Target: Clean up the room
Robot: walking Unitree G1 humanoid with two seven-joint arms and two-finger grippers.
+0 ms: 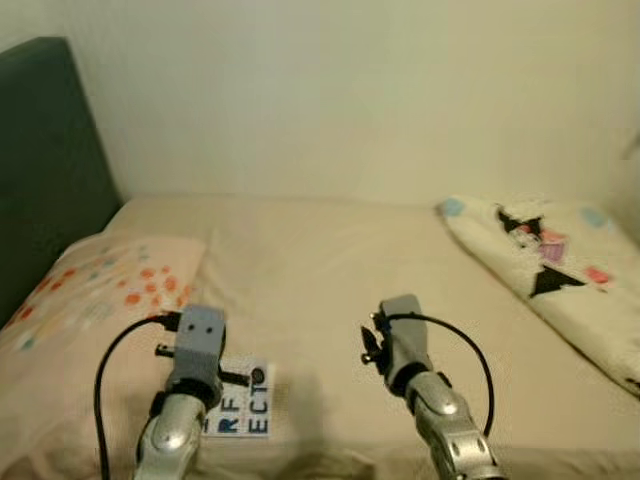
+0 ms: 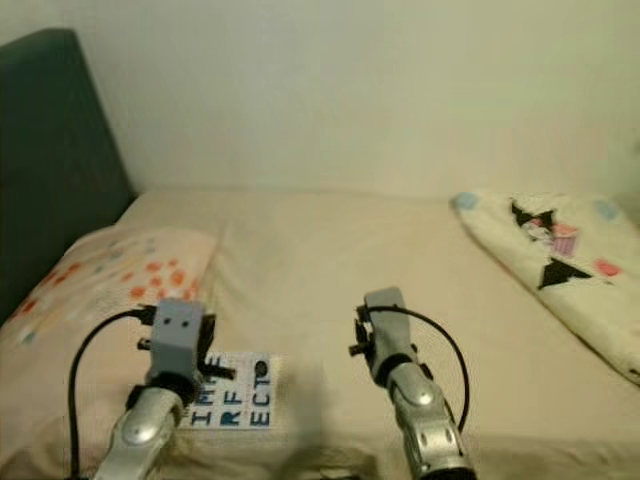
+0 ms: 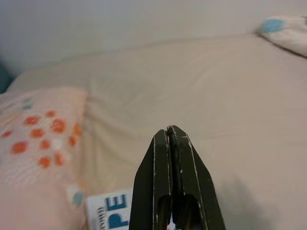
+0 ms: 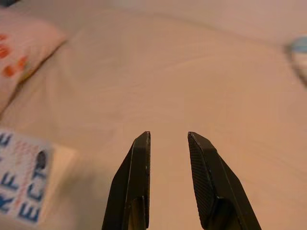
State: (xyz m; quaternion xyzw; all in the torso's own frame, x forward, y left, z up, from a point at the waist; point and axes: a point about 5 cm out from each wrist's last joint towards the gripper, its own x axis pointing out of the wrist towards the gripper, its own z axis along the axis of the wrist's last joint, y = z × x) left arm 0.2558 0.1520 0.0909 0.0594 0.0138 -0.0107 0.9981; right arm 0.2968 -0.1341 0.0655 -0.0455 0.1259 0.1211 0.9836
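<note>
Left fingers clenched, right fingers released, the left above a lettered card lying lengthwise across the bed, lower left.

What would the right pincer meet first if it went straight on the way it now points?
Probably the bare beige bedsheet: the right pincer, open, aims across the mattress with nothing ahead. Depth is unclear.
</note>
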